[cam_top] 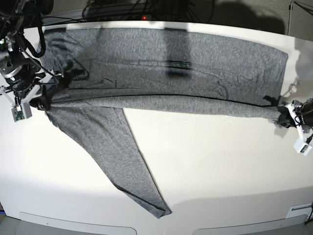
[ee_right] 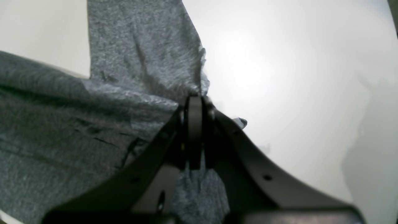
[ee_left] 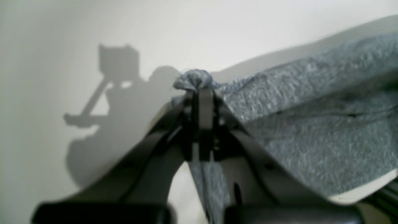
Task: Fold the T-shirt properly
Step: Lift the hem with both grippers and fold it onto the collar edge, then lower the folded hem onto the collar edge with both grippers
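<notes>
Both grippers, left [ee_left: 199, 90] and right [ee_right: 194, 99], pinch the T-shirt [cam_top: 176, 63]; the base and right wrist views show its sleeve [cam_top: 117, 156].

Bright overhead light; glare on table [ee_right: 248, 71]; wrist views blurred; base view barrel-distorted.

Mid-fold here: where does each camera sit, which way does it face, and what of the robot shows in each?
Left wrist: on the left arm, looking along the shut left gripper pinching the T-shirt over the table.
Right wrist: on the right arm, looking along the shut right gripper at a pinched cloth edge.
Base: high, facing down; both arms at the shirt's ends.
Shared: the grey shirt and white table appear in all views.
</notes>
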`<state>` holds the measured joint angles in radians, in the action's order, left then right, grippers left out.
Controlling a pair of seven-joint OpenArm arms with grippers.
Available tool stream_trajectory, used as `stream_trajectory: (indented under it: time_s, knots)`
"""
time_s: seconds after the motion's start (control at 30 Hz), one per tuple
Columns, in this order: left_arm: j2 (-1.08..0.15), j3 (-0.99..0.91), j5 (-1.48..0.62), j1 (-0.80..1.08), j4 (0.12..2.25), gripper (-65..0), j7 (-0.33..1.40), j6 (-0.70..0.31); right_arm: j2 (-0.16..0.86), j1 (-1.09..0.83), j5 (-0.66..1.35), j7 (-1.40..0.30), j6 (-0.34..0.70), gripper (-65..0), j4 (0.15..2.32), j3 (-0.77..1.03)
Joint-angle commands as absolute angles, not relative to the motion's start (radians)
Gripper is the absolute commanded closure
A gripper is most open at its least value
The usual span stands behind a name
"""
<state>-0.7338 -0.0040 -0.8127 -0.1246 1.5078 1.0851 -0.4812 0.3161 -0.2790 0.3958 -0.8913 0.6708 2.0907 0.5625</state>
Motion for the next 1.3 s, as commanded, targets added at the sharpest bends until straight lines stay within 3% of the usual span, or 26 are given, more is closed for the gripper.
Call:
stream_trajectory:
  time_s: [0.0,0.1,0.93,1.27]
  knots:
    - [-0.755,-0.014,-0.853,-0.144,1.534,0.0,1.104,-0.485,0.332,-0.280,0.398,-0.867,0.675,0.0,2.117,0.570]
    - [-0.760,-0.014,-0.926,-0.141,1.559,0.0,1.181,-0.486,0.332,-0.286,0.402,-0.872,0.676,0.0,2.121,0.570]
    - [-0.802,-0.014,-0.880,0.106,1.676,0.0,1.187,-0.486,0.333,-0.452,0.423,-0.957,0.698,0.0,2.121,0.570]
    - [-0.842,-0.014,-0.842,0.113,1.676,0.0,1.192,-0.485,0.395,-0.494,0.423,-0.987,0.698,0.0,2.120,0.570]
